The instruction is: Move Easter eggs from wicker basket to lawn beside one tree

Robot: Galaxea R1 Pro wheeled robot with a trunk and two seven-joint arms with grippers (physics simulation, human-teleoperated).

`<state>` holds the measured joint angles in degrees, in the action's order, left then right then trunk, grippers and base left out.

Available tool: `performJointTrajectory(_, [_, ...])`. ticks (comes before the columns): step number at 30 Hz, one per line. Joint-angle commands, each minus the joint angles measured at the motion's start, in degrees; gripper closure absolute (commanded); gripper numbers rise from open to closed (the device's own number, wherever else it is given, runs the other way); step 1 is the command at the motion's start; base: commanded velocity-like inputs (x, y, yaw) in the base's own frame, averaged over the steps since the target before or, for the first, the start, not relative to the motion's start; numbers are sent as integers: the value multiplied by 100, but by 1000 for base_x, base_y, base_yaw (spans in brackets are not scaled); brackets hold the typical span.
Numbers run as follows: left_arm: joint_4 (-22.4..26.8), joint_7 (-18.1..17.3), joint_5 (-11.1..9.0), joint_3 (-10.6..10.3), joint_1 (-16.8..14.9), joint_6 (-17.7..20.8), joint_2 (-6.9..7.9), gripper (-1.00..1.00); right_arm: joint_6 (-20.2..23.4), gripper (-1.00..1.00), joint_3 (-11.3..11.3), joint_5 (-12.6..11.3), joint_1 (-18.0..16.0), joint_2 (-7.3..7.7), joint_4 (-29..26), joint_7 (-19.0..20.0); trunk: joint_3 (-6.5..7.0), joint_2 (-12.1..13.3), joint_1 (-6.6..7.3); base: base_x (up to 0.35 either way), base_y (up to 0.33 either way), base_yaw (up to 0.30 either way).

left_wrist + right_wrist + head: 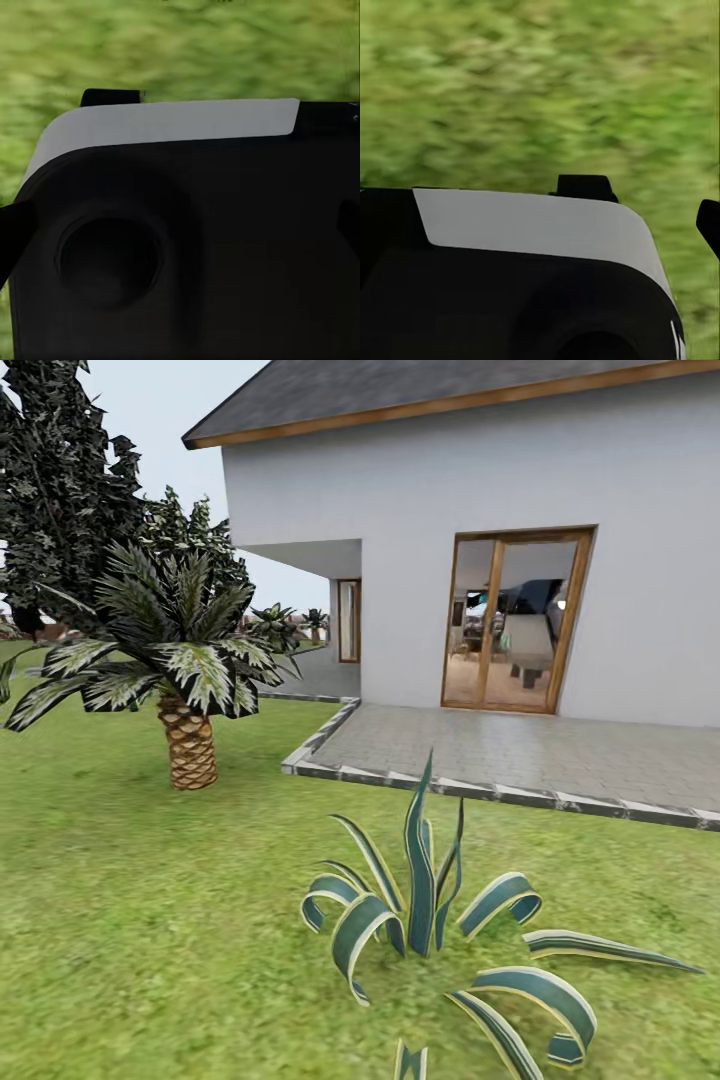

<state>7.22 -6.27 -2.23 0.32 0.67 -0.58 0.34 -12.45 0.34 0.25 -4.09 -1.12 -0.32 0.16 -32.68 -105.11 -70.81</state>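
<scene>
Lawn (150, 920) around palm (185, 690); striped plant (440, 920) cut off below

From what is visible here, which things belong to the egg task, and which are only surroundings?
Belongs to the task:
- the lawn

Only surroundings:
- short palm with a scaly trunk
- striped agave plant
- paved patio
- white house with a glass door
- dark conifer

Bright, even daylight; wrist views' grass (540, 90) blurred.
</scene>
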Motion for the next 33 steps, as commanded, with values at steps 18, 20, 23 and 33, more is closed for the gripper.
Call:
performJointTrajectory(18, [8,-24,-18,3,3,-4,1,-100,-21,-100,1,1,-4,-2,12,2,-5,-2,0,0,302,1])
performJointTrajectory(20, [8,-24,-16,3,4,-4,1,-100,-21,-100,1,1,-4,-2,10,2,-5,-2,0,0,319,77])
performJointTrajectory(23, [8,-24,-15,3,1,-4,-2,-100,-21,-100,1,-2,-4,-2,12,0,-5,-2,0,0,319,173])
performJointTrajectory(33, [8,-24,-14,7,3,-4,-4,-100,-21,-100,-6,-7,-4,-2,14,0,-5,-2,0,24,319,260])
